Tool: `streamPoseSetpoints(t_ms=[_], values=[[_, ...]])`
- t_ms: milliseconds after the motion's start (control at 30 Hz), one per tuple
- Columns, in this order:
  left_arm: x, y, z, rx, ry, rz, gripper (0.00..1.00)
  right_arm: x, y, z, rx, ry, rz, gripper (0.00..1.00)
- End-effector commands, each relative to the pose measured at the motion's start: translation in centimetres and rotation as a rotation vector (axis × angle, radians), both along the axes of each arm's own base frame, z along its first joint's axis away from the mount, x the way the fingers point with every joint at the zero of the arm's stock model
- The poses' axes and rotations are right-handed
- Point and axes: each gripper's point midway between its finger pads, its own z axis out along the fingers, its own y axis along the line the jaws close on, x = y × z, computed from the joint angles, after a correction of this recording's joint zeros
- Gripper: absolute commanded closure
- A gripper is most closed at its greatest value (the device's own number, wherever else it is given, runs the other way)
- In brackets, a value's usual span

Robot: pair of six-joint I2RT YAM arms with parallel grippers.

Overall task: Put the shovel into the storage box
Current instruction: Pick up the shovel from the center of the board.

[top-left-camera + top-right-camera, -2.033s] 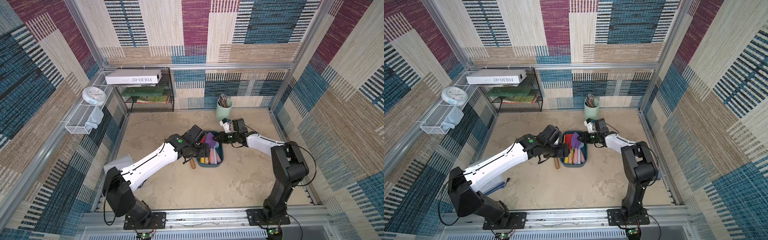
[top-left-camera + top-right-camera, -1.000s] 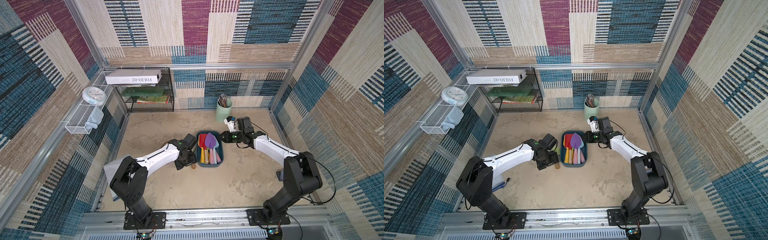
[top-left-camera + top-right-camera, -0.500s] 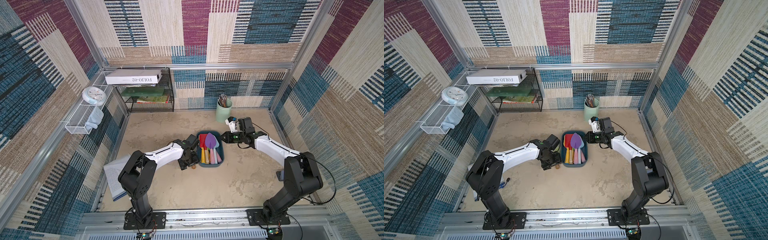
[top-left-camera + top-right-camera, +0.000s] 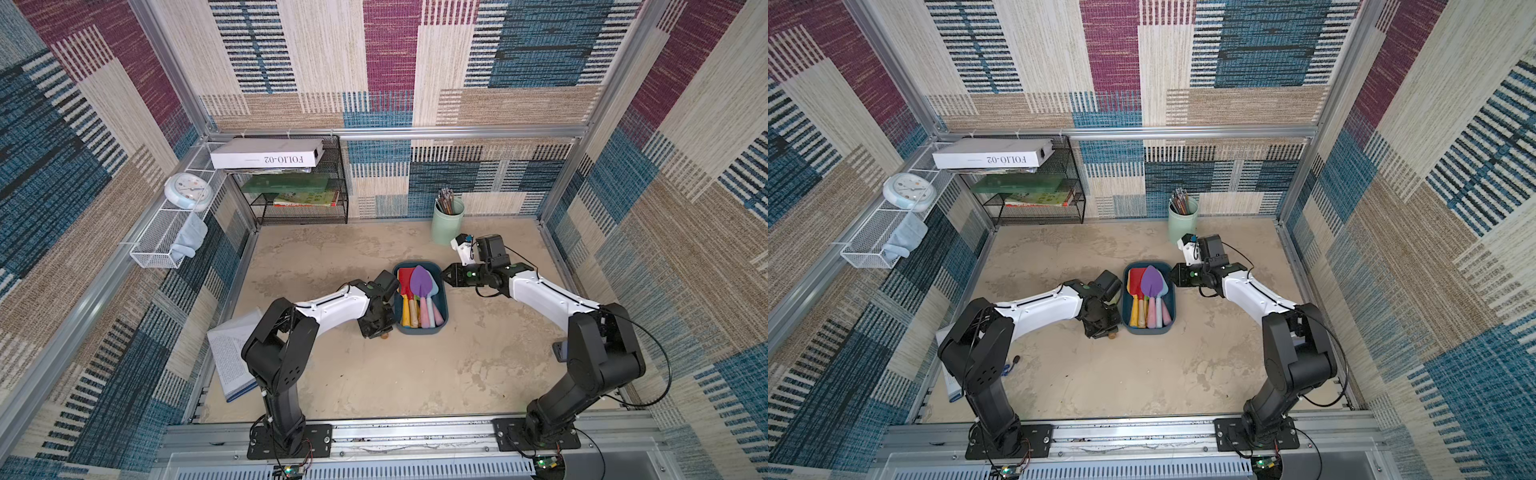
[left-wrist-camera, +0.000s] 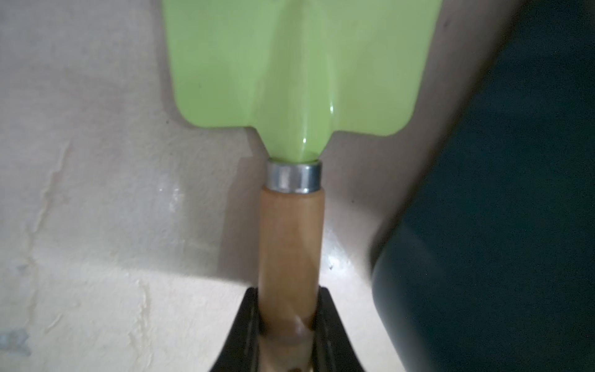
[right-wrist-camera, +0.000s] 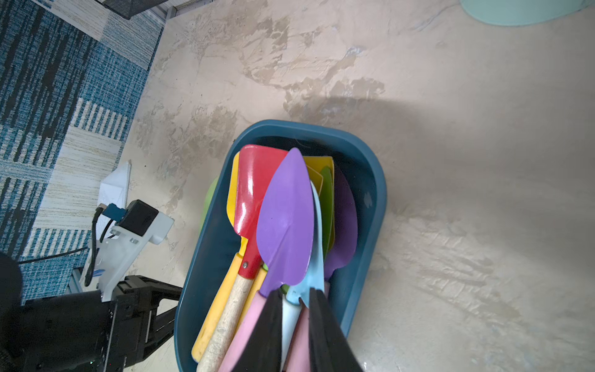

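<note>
A robot test booth is posing as a study: patchwork carpet panels (image 4: pixel 390 50) are lining walls held by a metal frame (image 4: pixel 399 133), two robot arms (image 4: pixel 332 307) are standing bolted to a front rail (image 4: pixel 415 432), and a book rack (image 4: pixel 299 195), clock (image 4: pixel 188 191) and pencil cup (image 4: pixel 446 222) are sitting around the edges.

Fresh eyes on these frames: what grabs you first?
The blue tub mid-table, packed with colour, a purple shovel topmost. Just beside it, the left gripper grips a green shovel by its wooden handle. Patchwork carpet walls surround everything.
</note>
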Motion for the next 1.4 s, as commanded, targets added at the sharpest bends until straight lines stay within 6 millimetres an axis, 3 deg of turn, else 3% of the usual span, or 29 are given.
streamPoseSetpoints(t_ms=[0, 167, 600, 1033, 1233, 1367], values=[[0.0, 0.4, 0.2, 0.015, -0.002, 0.002, 0.96, -0.2, 0.1, 0.1, 0.002, -0.010, 0.012, 0.81], [0.0, 1.0, 1.4, 0.036, -0.028, 0.004, 0.98, -0.3, 0.1, 0.4, 0.005, -0.013, 0.010, 0.81], [-0.3, 1.5, 6.9, 0.016, -0.170, -0.084, 1.00, -0.7, 1.3, 1.7, 0.096, -0.019, 0.054, 0.75], [-0.6, -3.4, 11.4, -0.085, -0.281, -0.297, 1.00, -1.7, 3.9, 3.3, 0.213, -0.023, 0.129, 0.68], [-0.5, -5.7, 11.5, -0.108, -0.274, -0.338, 1.00, -2.5, 6.1, 4.0, 0.258, -0.027, 0.184, 0.66], [-0.4, -6.2, 11.2, -0.102, -0.268, -0.346, 1.00, -2.6, 6.4, 4.3, 0.264, -0.032, 0.187, 0.66]])
